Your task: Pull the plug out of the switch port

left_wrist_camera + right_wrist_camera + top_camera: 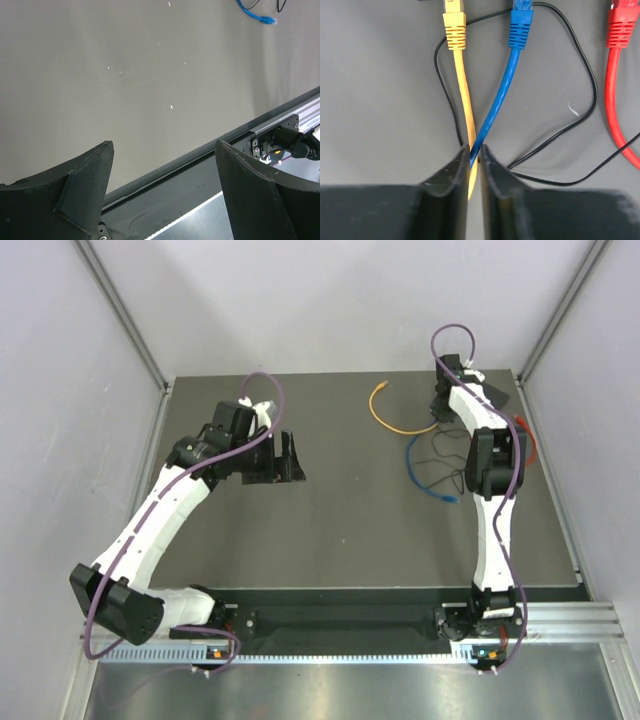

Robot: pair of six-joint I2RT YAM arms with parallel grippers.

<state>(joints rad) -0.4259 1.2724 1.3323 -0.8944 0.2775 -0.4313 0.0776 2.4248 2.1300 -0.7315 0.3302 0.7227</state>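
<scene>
grasp step – right claw (474,149) pinched on the crossed yellow and blue cables (472,142), left claw (164,145) wide open, idle. next – straight pull nearward, without slipping.

Yellow plug (454,25), blue plug (521,24), cables (464,107) crossed

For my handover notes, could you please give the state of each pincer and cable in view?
Left pincer: open, empty.
Right pincer: closed on the yellow cable.
Yellow cable: pinched below its plug.
Blue cable: crosses yellow at the pincer tips, possibly pinched too.
Red cable: untouched.
</scene>
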